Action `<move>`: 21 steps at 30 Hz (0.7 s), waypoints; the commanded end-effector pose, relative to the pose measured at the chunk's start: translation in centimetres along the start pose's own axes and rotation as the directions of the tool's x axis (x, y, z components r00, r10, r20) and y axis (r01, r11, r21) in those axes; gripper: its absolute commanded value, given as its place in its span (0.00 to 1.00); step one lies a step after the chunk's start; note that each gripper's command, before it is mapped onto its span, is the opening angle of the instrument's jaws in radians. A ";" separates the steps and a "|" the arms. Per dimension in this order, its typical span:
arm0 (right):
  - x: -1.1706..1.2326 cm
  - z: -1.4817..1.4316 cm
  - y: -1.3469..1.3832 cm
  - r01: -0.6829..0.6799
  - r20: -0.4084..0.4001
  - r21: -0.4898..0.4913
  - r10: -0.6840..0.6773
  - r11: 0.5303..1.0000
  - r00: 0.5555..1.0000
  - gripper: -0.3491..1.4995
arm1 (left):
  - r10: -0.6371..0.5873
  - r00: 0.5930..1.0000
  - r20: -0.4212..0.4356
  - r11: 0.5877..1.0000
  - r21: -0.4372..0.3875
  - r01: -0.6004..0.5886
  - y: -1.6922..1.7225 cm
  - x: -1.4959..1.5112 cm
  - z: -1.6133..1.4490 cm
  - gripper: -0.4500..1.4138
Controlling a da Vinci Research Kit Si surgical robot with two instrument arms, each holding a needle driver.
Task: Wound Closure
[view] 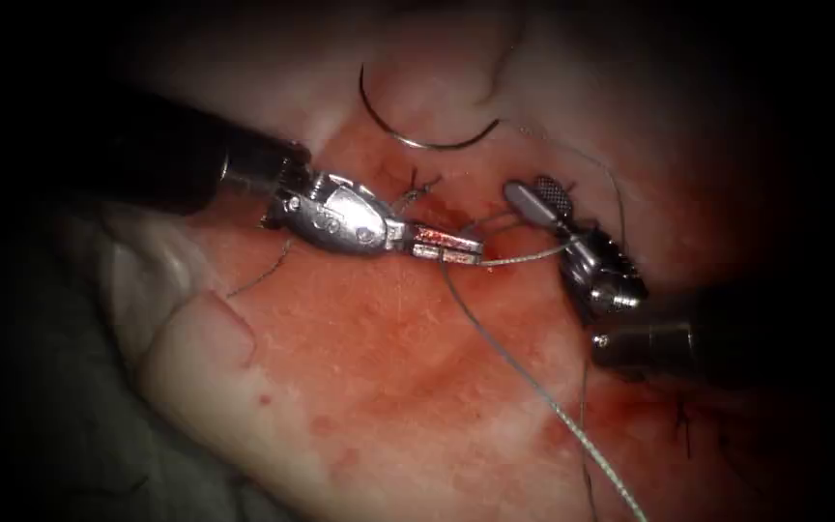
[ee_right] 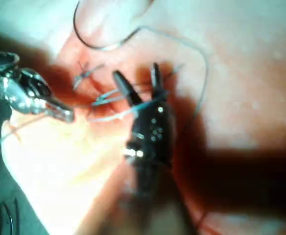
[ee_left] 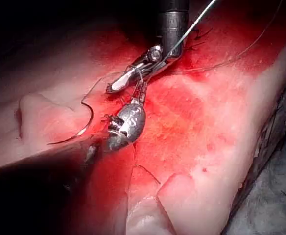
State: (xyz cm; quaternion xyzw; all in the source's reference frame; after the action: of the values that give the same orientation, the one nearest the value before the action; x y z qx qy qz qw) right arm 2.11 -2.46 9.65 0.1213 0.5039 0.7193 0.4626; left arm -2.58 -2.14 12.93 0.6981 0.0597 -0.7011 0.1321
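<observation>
My left tool (ee_left: 139,93) is clamped on the thread (ee_left: 194,22), tip close under the right tool (ee_left: 133,73), whose jaws stand apart. The curved needle (ee_left: 82,125) lies loose on tissue (ee_left: 216,147), free of both tools.

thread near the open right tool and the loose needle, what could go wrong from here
1. The left tool is shut on the thread, which runs past the open right tool; strands could snag on its spread jaws.
2. The needle lies free on the tissue, held by neither tool; a hard pull on the thread might drag it.
3. Thread crosses itself near the cut, so it may tangle.
</observation>
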 end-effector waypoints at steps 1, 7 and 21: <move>-0.13 -0.02 0.03 -0.005 0.011 -0.005 0.005 1.000 1.000 0.82 | -0.003 1.000 0.002 1.000 -0.002 0.003 0.03 -0.04 0.05 0.00; -0.25 -0.17 -0.03 -0.044 0.035 -0.006 0.044 0.999 0.998 0.82 | -0.003 1.000 0.006 1.000 -0.003 0.003 0.04 -0.04 0.05 0.00; -0.22 -0.34 -0.05 -0.275 0.041 -0.096 0.280 0.957 0.959 0.73 | -0.015 1.000 0.014 1.000 -0.003 0.015 0.08 -0.02 -0.01 0.00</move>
State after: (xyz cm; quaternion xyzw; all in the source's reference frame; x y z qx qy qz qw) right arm 1.99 -2.78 9.48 0.1903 0.4356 0.7974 0.3716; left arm -2.50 -2.17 12.91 0.6916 0.0647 -0.7078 0.1288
